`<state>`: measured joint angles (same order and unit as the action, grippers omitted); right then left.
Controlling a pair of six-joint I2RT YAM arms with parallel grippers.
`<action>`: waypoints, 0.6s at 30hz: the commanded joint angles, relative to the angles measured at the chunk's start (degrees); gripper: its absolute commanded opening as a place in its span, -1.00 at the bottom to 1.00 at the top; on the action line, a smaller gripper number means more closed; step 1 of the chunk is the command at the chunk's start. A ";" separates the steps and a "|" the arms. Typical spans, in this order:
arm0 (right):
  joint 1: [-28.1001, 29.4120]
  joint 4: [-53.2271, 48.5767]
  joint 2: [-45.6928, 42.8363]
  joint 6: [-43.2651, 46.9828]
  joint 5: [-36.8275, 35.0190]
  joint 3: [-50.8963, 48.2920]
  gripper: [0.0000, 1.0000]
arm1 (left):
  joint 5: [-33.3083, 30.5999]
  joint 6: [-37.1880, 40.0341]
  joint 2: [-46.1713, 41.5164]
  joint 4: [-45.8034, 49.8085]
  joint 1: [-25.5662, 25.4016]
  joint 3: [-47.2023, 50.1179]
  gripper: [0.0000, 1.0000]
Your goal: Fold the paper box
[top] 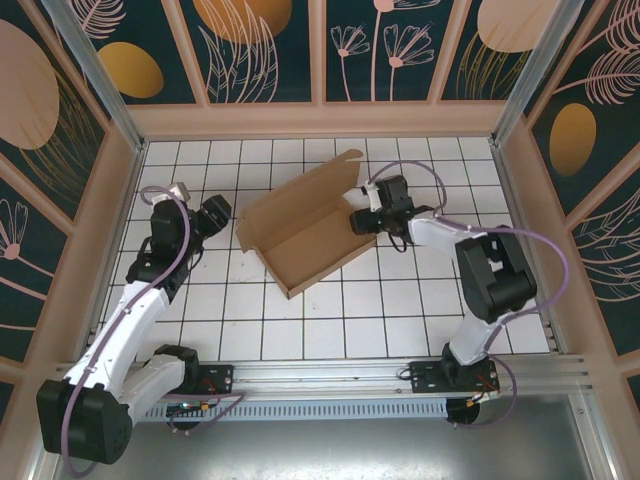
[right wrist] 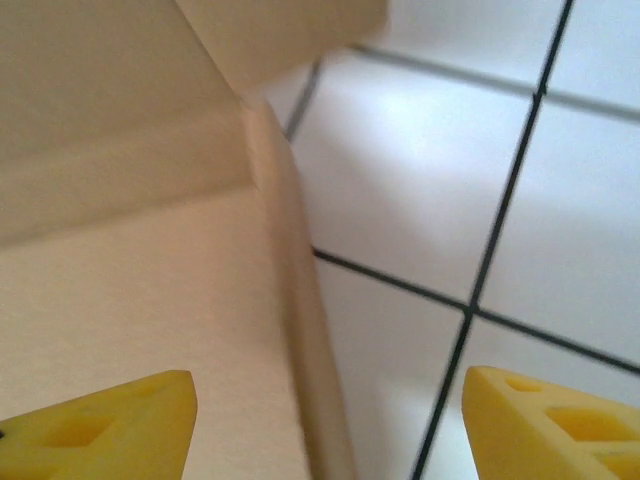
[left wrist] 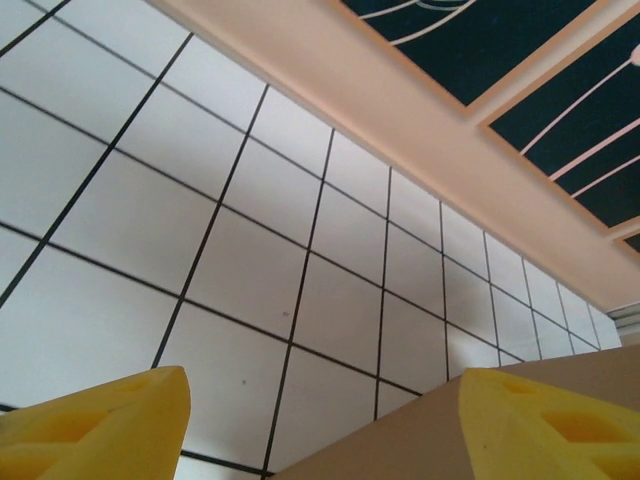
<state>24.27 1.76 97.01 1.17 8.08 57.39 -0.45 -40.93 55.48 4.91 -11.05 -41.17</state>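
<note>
The paper box (top: 300,232) is a brown cardboard sheet lying diagonally mid-table, with one long wall raised along its far-left side and a flap (top: 343,167) standing at its far-right end. My left gripper (top: 222,215) sits just off the box's left end. In the left wrist view this gripper (left wrist: 325,432) is open, and a cardboard edge (left wrist: 420,440) runs low between its yellow fingertips (left wrist: 100,425). My right gripper (top: 358,222) is at the box's right edge. It is open too (right wrist: 330,430), straddling the blurred cardboard edge (right wrist: 300,330) without gripping it.
The white tiled table (top: 400,310) has a wooden rail (top: 320,118) at the back and patterned walls on both sides. An aluminium rail (top: 330,375) with the arm bases runs along the near edge. Bare tiles lie in front of the box.
</note>
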 commanded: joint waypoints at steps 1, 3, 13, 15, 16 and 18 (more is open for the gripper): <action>-0.96 4.65 1.34 1.64 4.21 1.60 0.40 | 2.06 1.31 1.67 -1.88 -0.09 -0.67 0.41; -0.82 2.23 4.10 2.91 5.18 3.98 0.34 | 3.22 1.37 2.44 -2.26 -0.07 -1.30 0.41; 3.38 -2.58 10.83 7.54 -3.03 7.77 0.14 | 2.67 0.86 5.16 -0.94 -0.09 -5.62 0.33; 4.06 -2.82 12.48 7.80 -5.93 8.76 -0.02 | 2.65 0.76 5.37 -1.04 -0.06 -5.51 0.30; 4.37 -3.01 13.21 7.78 -7.48 9.48 -0.15 | 2.59 0.89 5.28 -1.04 -0.14 -5.52 0.29; 4.99 -2.92 14.28 7.78 -10.69 10.44 -0.42 | 1.94 1.56 4.93 -1.00 -0.10 -5.42 0.29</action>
<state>28.51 -0.08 109.67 7.88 3.88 65.30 2.39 -40.51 60.45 4.54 -11.03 -45.41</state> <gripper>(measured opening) 0.339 0.644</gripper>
